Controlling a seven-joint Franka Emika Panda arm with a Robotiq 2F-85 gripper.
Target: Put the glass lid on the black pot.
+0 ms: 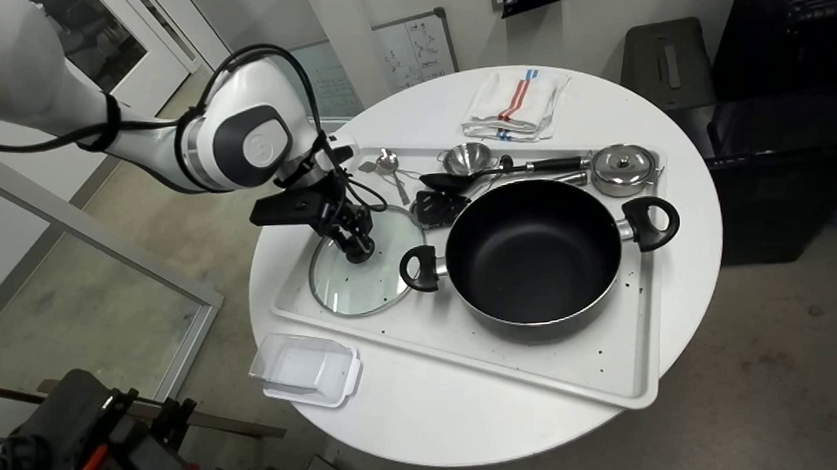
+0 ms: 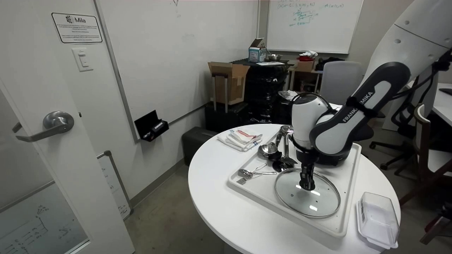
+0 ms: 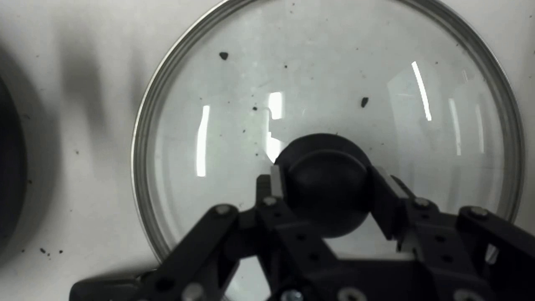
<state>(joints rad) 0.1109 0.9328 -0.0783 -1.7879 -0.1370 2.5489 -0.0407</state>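
The glass lid (image 1: pixel 378 285) lies on the white tray beside the black pot; it also shows in an exterior view (image 2: pixel 312 204) and in the wrist view (image 3: pixel 322 83). My gripper (image 1: pixel 358 249) is over the lid's centre; in the wrist view its fingers (image 3: pixel 326 184) press on both sides of the black knob. The lid is not lifted yet. The black pot (image 1: pixel 536 257) stands uncovered to the lid's right, its near handle overlapping the lid's rim from this view. In an exterior view the pot (image 2: pixel 333 158) is mostly hidden behind the arm.
The white tray (image 1: pixel 470 362) has a raised rim. Behind the pot lie a black spatula (image 1: pixel 440 206), a black spoon (image 1: pixel 451 181), a strainer (image 1: pixel 467 158) and a small lidded metal pot (image 1: pixel 623 170). A clear plastic container (image 1: pixel 310 369) and a folded towel (image 1: pixel 516 102) are on the table.
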